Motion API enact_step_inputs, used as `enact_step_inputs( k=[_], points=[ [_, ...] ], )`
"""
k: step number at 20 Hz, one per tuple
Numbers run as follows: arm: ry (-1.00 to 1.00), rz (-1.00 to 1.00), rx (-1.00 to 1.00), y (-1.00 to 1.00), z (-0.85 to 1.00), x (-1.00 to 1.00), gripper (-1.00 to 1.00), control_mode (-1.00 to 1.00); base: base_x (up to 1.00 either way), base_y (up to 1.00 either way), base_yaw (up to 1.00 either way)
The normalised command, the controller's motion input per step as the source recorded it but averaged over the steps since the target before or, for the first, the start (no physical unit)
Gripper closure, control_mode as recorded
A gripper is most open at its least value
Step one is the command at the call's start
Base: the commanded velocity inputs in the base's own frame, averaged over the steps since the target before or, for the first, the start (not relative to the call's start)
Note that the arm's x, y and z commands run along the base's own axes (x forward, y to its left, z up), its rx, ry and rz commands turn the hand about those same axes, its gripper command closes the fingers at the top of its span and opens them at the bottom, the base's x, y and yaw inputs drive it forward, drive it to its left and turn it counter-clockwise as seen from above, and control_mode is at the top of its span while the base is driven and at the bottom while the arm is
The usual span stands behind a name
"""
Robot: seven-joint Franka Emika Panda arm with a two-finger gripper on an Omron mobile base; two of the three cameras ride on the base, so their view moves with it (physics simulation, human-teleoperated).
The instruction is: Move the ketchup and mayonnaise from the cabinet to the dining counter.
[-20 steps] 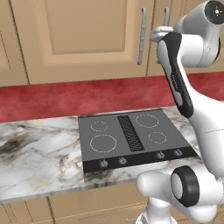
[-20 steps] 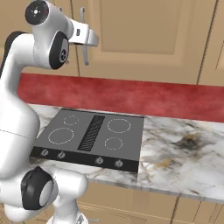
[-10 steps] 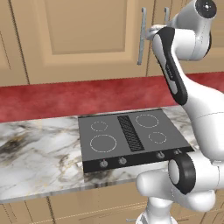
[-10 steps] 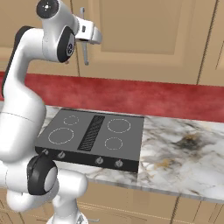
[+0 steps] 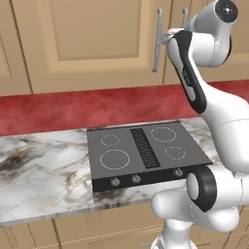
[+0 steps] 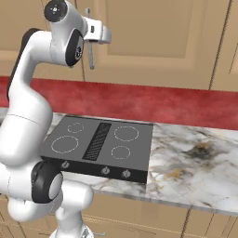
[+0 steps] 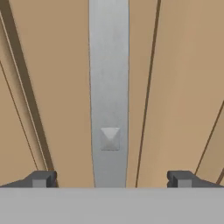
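Observation:
The cabinet (image 5: 92, 44) is a tan wall unit with panelled doors, both standing shut. Its long silver bar handle (image 5: 157, 41) hangs by the door seam. My gripper (image 7: 109, 178) is raised right up to that handle (image 7: 109, 100), open, with the bar running between the two dark fingertips (image 7: 41, 178) and untouched by them. In the right base view the white hand (image 6: 98, 33) sits against the handle (image 6: 90, 58). The ketchup and the mayonnaise are out of view, and so is the dining counter.
Below the cabinet runs a red backsplash (image 5: 73, 107) over a marble worktop (image 5: 44, 170) with an inset black cooktop (image 5: 143, 153). A second silver handle (image 5: 185, 17) lies just left of my hand. Tan drawer fronts (image 6: 153, 223) sit under the worktop.
The arm has risen and the hand has closed in leftward on the cabinet handle. The jaws stay open and the doors stay shut.

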Motion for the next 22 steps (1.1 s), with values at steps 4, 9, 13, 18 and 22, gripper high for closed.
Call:
enact_step_inputs(
  k=[4,9,13,18,22],
  points=[
    [-0.13,0.0,-0.01,-0.01,-0.26,0.26,-1.0,-1.0,0.0,0.0,0.0],
    [-0.03,0.0,0.0,-0.08,-0.23,0.42,-1.0,-1.0,0.0,0.0,0.0],
    [0.0,0.0,0.0,-0.13,-0.13,0.49,-1.0,-1.0,0.0,0.0,0.0],
    [0.02,0.02,0.0,-0.24,-0.09,0.21,1.0,-1.0,0.0,0.0,0.0],
    [0.0,0.04,0.0,-0.35,-0.09,-0.13,1.0,-1.0,0.0,0.0,0.0]
  ],
)
